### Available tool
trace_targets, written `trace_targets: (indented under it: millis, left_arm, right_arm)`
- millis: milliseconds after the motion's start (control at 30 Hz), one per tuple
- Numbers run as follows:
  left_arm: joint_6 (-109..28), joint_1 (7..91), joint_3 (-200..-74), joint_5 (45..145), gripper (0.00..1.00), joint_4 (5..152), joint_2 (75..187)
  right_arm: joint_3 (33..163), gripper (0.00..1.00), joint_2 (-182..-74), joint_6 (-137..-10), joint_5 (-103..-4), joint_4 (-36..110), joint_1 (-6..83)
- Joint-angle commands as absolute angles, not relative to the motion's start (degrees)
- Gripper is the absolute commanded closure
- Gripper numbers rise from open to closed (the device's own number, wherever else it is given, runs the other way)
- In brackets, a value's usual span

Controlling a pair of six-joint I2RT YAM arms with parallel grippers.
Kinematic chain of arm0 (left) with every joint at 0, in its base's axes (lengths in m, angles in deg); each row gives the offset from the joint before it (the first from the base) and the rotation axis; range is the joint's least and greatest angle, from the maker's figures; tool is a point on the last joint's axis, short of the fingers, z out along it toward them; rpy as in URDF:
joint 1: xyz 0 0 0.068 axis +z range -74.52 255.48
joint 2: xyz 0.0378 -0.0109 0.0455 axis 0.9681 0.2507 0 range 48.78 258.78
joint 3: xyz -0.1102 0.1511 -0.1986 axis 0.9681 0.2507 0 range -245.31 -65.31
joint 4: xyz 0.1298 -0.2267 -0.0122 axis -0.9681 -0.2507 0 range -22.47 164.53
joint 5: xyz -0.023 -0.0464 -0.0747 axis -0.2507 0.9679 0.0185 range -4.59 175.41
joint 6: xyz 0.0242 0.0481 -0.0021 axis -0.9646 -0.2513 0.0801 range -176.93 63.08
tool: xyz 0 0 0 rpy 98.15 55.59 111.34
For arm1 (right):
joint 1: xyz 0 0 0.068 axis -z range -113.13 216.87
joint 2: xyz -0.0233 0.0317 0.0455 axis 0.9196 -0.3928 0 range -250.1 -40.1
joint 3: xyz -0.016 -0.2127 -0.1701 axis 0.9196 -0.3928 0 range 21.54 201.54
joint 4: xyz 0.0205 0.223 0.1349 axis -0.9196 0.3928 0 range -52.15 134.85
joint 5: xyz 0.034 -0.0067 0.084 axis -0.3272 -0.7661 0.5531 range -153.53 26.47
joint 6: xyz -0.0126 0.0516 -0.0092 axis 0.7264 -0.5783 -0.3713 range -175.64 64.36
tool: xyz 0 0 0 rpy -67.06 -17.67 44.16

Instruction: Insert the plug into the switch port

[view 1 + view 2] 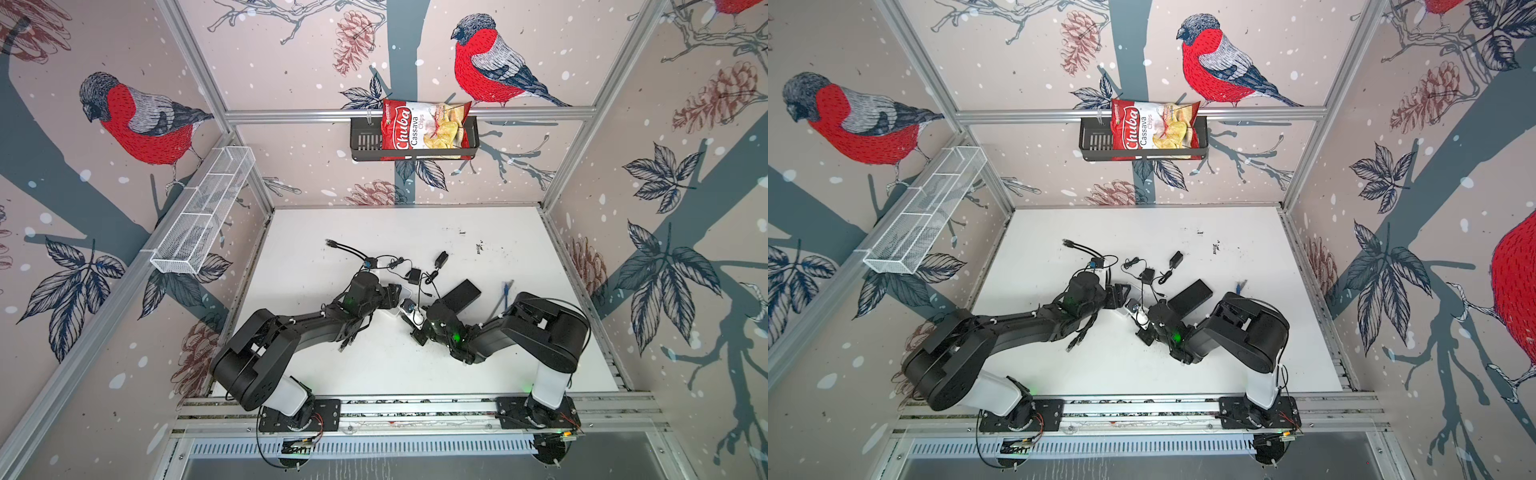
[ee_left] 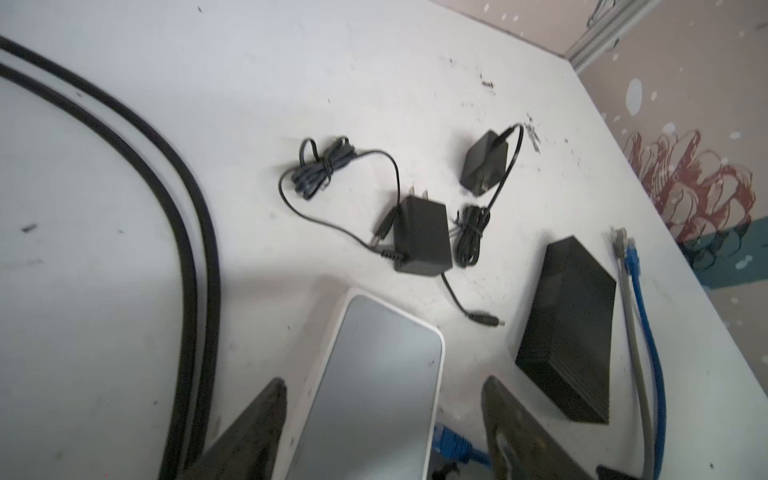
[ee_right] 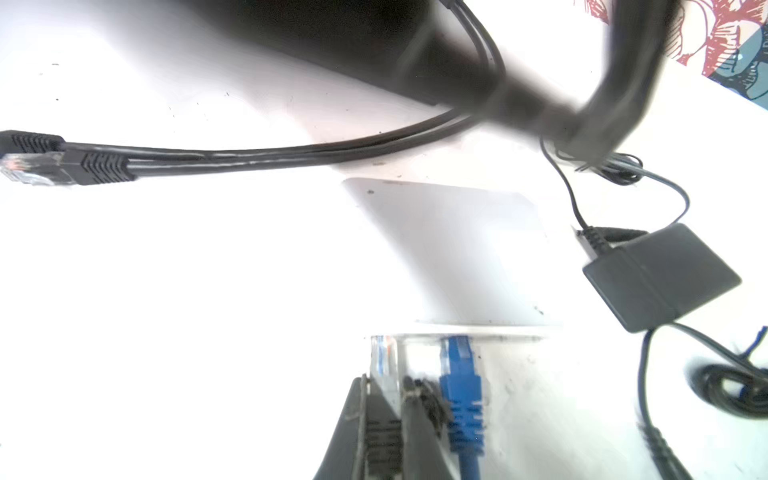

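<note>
The right gripper (image 3: 384, 380) has its jaws pressed onto a clear network plug (image 3: 381, 357), gripped at the boot end with its nose pointing straight ahead of the fingertips. The plug's long axis runs in line with the jaws and square to the port face of the white switch (image 3: 457, 249), which lies directly in front of it. The nose is at or just inside that face, and the glare makes it impossible to tell whether it is seated. A blue plug (image 3: 459, 374) sits just beside it in the neighbouring port, so the remaining push looks like a straight one along the plug's length. The left gripper (image 2: 384, 382) comes at the switch from the opposite end with its jaws spread, one finger on each side of the body and a gap showing on both. It seems placed to brace the switch against that push. Only the right wrist view shows the plug meeting the port. Only the left wrist view shows the fingers standing clear of the switch. In both top views the two grippers meet over mid-table and hide the contact. Farther out lie a black power adapter (image 2: 419, 237), a black box (image 2: 569, 332) and two black cables (image 3: 249, 156).
</note>
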State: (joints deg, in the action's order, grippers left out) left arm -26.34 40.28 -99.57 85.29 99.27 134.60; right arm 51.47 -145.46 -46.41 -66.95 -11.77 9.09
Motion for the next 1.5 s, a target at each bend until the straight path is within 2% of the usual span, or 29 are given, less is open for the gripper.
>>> trace_targets:
  millis: [0, 333, 500, 633, 867, 1467]
  left_arm:
    - [-28.1, 40.67, -102.19, 78.87, 0.37, 93.81, 134.58]
    - [-31.2, 40.85, -110.16, 74.89, 0.82, 84.38, 144.33]
    - [-30.22, 40.85, -111.53, 75.13, 0.95, 83.49, 147.55]
    - [-30.39, 40.76, -111.39, 75.62, 1.0, 83.05, 148.1]
    - [-32.06, 40.0, -110.31, 80.59, 1.0, 85.67, 148.73]
    - [-28.28, 35.68, -109.16, 83.06, 1.0, 80.39, 149.91]
  right_arm:
    - [51.25, 0.99, -145.83, -46.16, -67.9, -9.97, 8.96]
    - [51.5, 0.99, -146.22, -46.15, -67.66, -10.12, 8.96]
    - [51.6, 0.99, -146.23, -46.13, -67.86, -9.98, 9.0]
    - [51.77, 0.99, -146.27, -46.11, -67.92, -9.99, 9.01]
    - [52.55, 0.99, -146.88, -46.01, -67.98, -10.06, 9.02]
    - [53.18, 0.99, -146.88, -46.94, -71.54, -10.02, 9.03]
